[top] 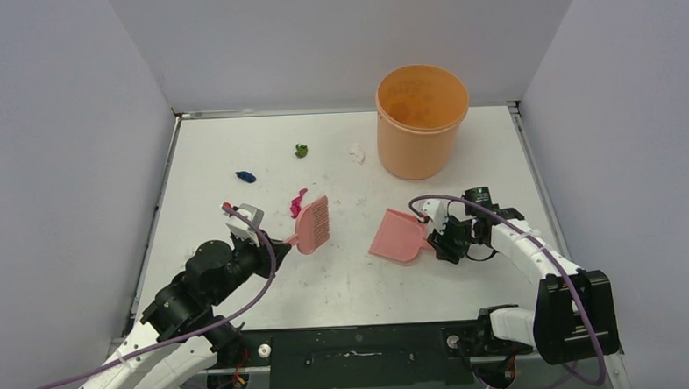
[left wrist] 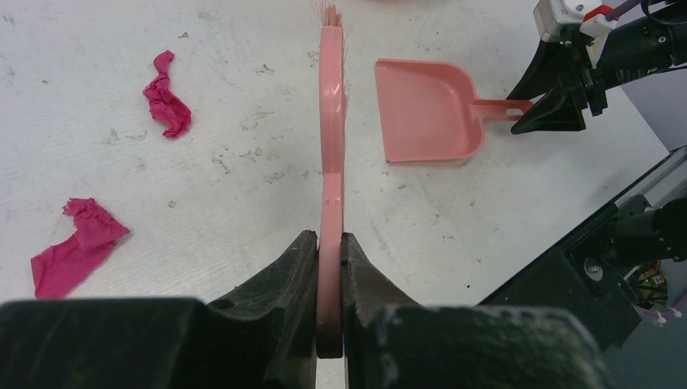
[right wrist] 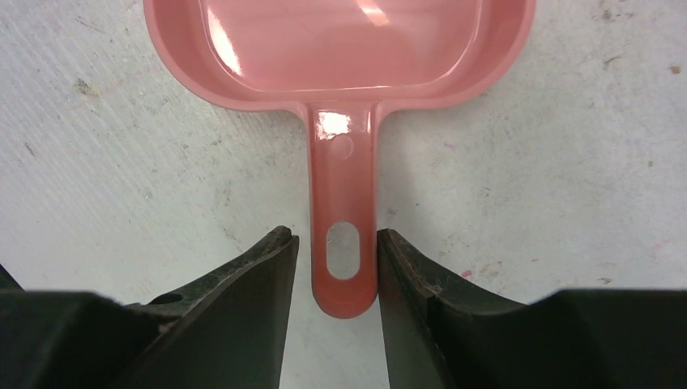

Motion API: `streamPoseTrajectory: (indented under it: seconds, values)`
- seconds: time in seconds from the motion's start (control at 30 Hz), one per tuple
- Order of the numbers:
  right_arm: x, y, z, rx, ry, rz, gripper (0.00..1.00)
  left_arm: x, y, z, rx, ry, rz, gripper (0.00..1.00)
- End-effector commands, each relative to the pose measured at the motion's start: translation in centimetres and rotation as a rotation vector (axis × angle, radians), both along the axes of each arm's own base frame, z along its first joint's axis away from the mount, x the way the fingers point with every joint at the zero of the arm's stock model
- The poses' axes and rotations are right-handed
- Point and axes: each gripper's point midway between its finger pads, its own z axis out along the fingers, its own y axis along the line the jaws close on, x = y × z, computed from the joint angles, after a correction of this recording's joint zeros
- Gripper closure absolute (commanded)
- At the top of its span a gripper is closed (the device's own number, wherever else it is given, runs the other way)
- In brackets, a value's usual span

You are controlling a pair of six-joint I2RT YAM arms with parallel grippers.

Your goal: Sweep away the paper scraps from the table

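Observation:
Paper scraps lie on the white table [top: 354, 282]: a magenta one [top: 297, 202], a dark blue one [top: 245, 176], a green one [top: 301, 150] and a white one [top: 357, 152]. My left gripper [top: 277, 244] is shut on the handle of the pink brush [top: 312, 224], held on edge with its bristles pointing away [left wrist: 330, 146]. Two magenta scraps [left wrist: 167, 105] [left wrist: 77, 245] lie left of the brush. The pink dustpan [top: 398, 236] rests flat on the table. My right gripper [right wrist: 336, 239] is open with its jaws either side of the dustpan handle [right wrist: 344, 186]; a gap shows on the left side.
An orange bucket [top: 422, 119] stands upright at the back right, empty as far as I can see. Grey walls enclose the table on three sides. The black mounting rail [top: 357, 356] runs along the near edge.

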Motion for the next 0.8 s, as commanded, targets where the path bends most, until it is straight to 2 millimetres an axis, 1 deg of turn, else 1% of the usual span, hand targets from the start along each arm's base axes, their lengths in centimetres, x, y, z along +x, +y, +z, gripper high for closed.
streamPoseTrajectory:
  seconds: [0.0,0.07,0.13,0.23,0.3,0.37,0.47,0.5,0.53,0.6,0.67,0.77]
  values:
    - [0.1,0.3,-0.2,0.024,0.014,0.023,0.59,0.4,-0.5,1.6,-0.048,-0.042,0.000,1.00]
    - [0.2,0.1,-0.3,0.019,0.014,0.011,0.59,0.4,-0.5,1.6,-0.048,-0.042,-0.001,1.00]
    - [0.4,0.1,-0.2,0.016,0.006,0.004,0.62,0.4,-0.5,1.6,-0.049,-0.042,-0.001,1.00]
    - [0.7,0.0,0.2,0.021,-0.007,-0.004,0.71,0.4,-0.5,1.6,-0.048,-0.041,-0.001,1.00]
    - [0.9,0.0,0.9,0.022,-0.020,-0.011,0.78,0.4,-0.6,1.6,-0.047,-0.040,-0.001,1.00]
    - [1.0,-0.3,1.9,0.011,-0.026,-0.030,0.84,0.5,-0.6,1.5,-0.046,-0.039,-0.001,1.00]
    - [1.1,-0.7,4.3,-0.013,-0.031,-0.051,0.93,0.9,-0.5,1.7,-0.049,-0.040,0.021,1.00]
    - [1.3,-0.9,5.5,-0.021,-0.041,-0.059,0.95,1.0,-0.5,1.9,-0.057,-0.042,0.032,1.00]
    - [1.2,-1.1,6.3,-0.031,-0.041,-0.069,0.95,1.2,-0.5,2.1,-0.067,-0.044,0.040,1.00]
    - [0.8,-1.7,7.5,-0.055,-0.046,-0.103,0.95,2.0,-0.5,2.8,-0.088,-0.046,0.078,1.00]
    - [0.3,-2.5,8.5,-0.086,-0.081,-0.135,0.95,3.3,-0.5,4.1,-0.106,-0.051,0.134,1.00]
    - [-0.3,-3.7,8.8,-0.127,-0.128,-0.186,0.95,6.4,-0.7,6.8,-0.143,-0.077,0.257,1.00]
